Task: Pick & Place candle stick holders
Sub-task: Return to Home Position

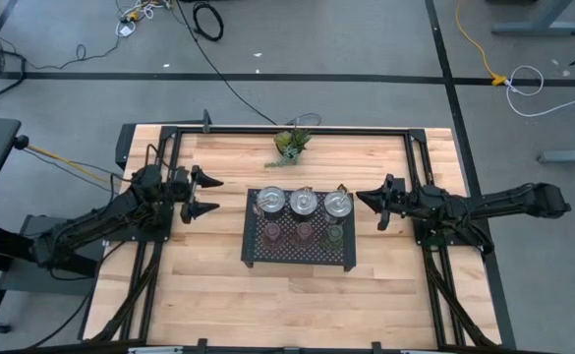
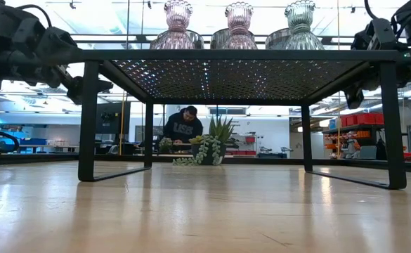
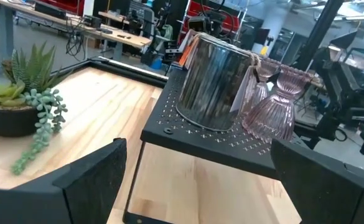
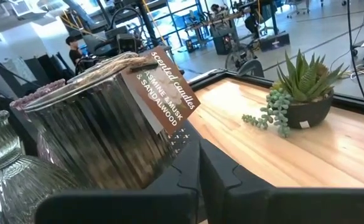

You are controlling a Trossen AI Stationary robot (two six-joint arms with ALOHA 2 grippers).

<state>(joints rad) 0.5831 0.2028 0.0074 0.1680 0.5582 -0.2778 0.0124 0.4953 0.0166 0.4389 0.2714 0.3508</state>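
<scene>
A black perforated rack [image 1: 251,258] stands mid-table. On its far row are three shiny silver candle tins [image 1: 304,202]; on its near row are two pinkish ribbed glass holders [image 1: 272,233] and one greenish one [image 1: 335,234]. My left gripper [image 1: 211,195] hovers open just left of the rack; its wrist view shows it [image 3: 197,162] facing the left tin [image 3: 214,81] and a pink holder [image 3: 272,106]. My right gripper [image 1: 358,200] is shut at the rack's right side, its tips [image 4: 200,163] right before the tagged right tin [image 4: 101,137]. My right gripper's shut fingertips [image 4: 188,171] come level from the table's right and stand right at the side of the right silver tin [image 4: 138,149]. I cannot tell whether they touch it. The tin stands upright on the rack.
A potted succulent with a trailing sprig [image 1: 292,146] stands at the table's far edge behind the rack. Bare wood lies in front of the rack [image 1: 297,305]. A black frame rail [image 1: 297,130] borders the table. A person [image 2: 183,126] sits in the room beyond.
</scene>
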